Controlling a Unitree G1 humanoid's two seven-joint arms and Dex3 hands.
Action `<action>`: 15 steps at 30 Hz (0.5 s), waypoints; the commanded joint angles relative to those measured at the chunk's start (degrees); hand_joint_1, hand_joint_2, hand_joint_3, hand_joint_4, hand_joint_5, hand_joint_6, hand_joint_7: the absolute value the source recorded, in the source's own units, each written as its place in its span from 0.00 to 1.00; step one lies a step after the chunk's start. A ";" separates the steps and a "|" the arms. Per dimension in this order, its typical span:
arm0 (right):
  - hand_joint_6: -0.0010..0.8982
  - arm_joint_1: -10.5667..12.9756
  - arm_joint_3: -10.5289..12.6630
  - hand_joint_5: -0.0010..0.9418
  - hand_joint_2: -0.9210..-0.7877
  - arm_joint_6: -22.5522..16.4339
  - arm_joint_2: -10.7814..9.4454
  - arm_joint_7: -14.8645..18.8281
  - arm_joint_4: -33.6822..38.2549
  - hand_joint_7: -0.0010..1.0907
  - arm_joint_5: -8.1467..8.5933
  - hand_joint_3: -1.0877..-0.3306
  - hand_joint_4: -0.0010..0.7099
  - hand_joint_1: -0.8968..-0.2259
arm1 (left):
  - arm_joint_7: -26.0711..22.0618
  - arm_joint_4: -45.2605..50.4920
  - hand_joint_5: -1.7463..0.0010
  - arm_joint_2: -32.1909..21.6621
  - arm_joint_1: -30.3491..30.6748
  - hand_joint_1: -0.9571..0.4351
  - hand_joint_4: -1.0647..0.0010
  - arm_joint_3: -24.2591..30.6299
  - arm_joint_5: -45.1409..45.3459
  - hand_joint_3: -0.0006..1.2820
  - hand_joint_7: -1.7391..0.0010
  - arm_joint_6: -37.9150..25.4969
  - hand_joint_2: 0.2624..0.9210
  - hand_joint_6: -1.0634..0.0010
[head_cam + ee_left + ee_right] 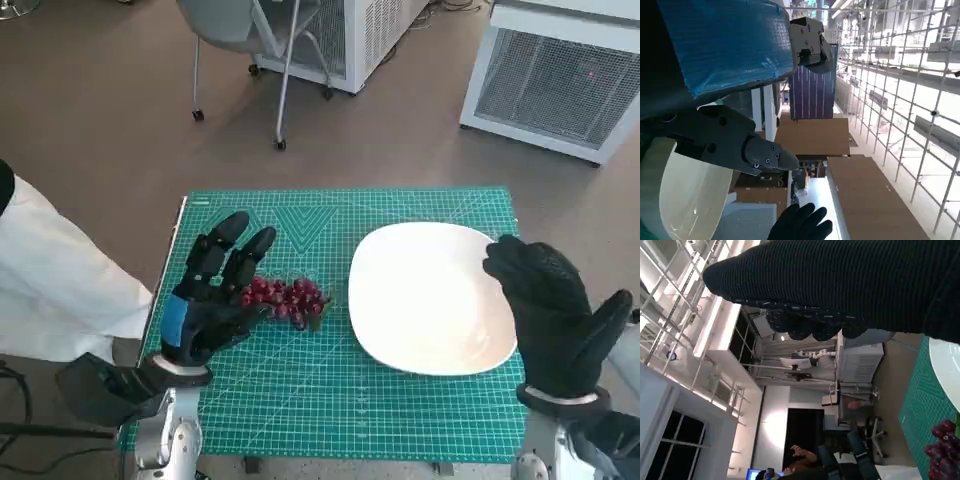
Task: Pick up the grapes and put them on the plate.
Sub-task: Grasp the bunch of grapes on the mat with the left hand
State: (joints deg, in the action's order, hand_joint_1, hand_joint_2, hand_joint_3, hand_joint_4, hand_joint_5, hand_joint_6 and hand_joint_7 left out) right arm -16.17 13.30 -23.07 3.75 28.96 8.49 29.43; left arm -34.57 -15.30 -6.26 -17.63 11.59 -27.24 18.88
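Observation:
A bunch of dark red grapes (289, 299) lies on the green cutting mat (330, 410), just left of the white plate (430, 296). My left hand (213, 295) hovers well above the bunch's left side, fingers stretched out and apart; it holds nothing. My gloved right hand (550, 312) is open at the plate's right rim, overlapping it. In the left wrist view the black fingers (740, 145) show beside the plate (685, 200). The right wrist view shows the grapes (945, 450) and the plate's edge (947, 365) under the glove (840, 285).
White fabric (60, 280) hangs off the table's left side. A wheeled chair (240, 60) and white cabinets (560, 80) stand on the floor beyond the far edge. A person (800, 455) sits far off in the right wrist view.

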 commanded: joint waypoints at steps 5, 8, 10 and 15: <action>0.28 1.09 0.18 0.34 0.00 0.22 0.00 0.35 0.86 0.80 0.04 0.76 0.76 0.77 | -0.33 0.09 0.70 -0.04 0.45 0.50 1.00 0.31 -0.35 0.08 0.63 0.05 1.00 1.00; 0.28 1.07 0.16 0.35 0.00 0.16 0.01 0.40 0.86 0.80 0.00 0.75 0.75 0.77 | -0.27 0.06 0.70 0.02 0.40 0.50 1.00 0.31 -0.33 0.08 0.63 0.12 1.00 1.00; 0.27 1.07 0.14 0.36 0.00 0.14 0.02 0.39 0.82 0.80 -0.06 0.75 0.75 0.77 | -0.21 0.01 0.70 0.07 0.32 0.50 1.00 0.29 -0.29 0.08 0.63 0.14 1.00 1.00; 0.26 1.05 0.12 0.41 0.00 0.17 0.06 0.25 0.82 0.81 -0.24 0.75 0.71 0.77 | -0.16 -0.27 0.70 0.08 0.17 0.51 1.00 0.33 -0.16 0.08 0.63 0.32 1.00 1.00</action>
State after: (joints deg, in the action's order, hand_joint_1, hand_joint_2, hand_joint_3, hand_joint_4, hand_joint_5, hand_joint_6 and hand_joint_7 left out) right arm -16.18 13.37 -23.17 3.79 29.05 8.66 29.33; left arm -34.57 -15.31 -6.26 -17.63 11.61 -27.24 18.88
